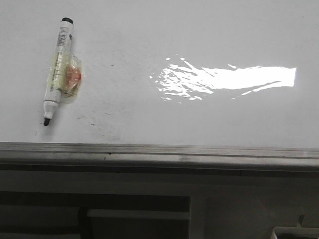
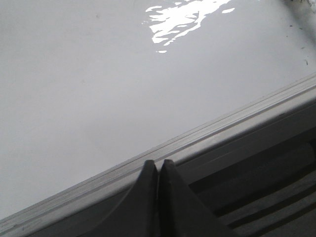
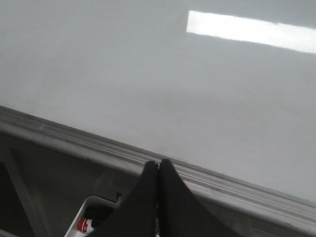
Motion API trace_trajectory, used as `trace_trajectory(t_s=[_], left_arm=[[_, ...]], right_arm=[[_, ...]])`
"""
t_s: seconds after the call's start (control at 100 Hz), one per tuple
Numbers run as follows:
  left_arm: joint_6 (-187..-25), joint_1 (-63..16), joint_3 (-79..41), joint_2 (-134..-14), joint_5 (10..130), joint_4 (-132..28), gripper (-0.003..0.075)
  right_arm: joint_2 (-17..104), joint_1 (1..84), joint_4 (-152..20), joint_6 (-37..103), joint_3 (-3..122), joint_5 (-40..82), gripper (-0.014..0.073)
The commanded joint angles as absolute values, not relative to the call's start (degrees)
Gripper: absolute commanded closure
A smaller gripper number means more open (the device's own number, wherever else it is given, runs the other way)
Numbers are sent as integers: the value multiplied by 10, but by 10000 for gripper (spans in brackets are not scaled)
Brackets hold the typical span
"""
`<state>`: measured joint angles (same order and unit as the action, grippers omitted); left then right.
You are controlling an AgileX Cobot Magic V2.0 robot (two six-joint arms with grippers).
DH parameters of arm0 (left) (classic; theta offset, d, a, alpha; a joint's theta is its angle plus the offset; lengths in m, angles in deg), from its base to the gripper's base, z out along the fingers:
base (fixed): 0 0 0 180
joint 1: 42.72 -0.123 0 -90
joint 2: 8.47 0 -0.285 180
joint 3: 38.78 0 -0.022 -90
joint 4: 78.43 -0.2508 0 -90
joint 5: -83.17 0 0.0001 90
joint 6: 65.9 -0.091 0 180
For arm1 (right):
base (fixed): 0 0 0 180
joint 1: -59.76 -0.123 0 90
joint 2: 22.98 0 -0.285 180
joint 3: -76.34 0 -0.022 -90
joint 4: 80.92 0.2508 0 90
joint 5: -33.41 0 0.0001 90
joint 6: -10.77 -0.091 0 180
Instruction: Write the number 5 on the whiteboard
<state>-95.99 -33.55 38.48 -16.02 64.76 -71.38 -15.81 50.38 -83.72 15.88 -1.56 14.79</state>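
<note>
- Left gripper [image 2: 157, 168]: fingers pressed together, nothing between them, sitting over the near frame rail [image 2: 207, 133] of the whiteboard [image 2: 98, 89]. Not in the front view.
- Right gripper [image 3: 158, 170]: also clenched and empty, over the same near rail further right; a white bin with a red-labelled item [image 3: 85, 225] sits below it, off the board.
- Marker [image 1: 57, 69]: lies flat on the far-left part of the whiteboard [image 1: 199, 119], uncapped black tip [image 1: 46, 121] pointing near, butt end far, slightly tilted. A yellowish tape wad [image 1: 67, 78] with a reddish patch is wrapped around the barrel's middle, bulging to its right.
- Number 5: not on the board yet; only faint specks and smudges near the marker tip. Glare patch [image 1: 224, 79] sits centre-right.
- Step in hand, my read: pick up the marker, the left arm being closer.
- To do it well: open the jaws first, come down across the barrel at the taped section, which looks made for grip, and close squarely so the tip stays pointing down-board.
- Risk: glossy surface, so the pen may roll or skid if nudged off-centre.
- Write in the open area right of the marker.
</note>
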Motion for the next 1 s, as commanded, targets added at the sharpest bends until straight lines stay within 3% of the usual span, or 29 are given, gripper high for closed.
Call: trace_trajectory(t_s=[0.0, 0.99], left_arm=[[-953, -338, 398, -146, 688, -705, 741], [-953, -338, 398, -146, 689, -708, 741]], right_arm=[[-167, 507, -834, 161, -29, 162, 657], [-167, 507, -834, 161, -29, 202, 657]])
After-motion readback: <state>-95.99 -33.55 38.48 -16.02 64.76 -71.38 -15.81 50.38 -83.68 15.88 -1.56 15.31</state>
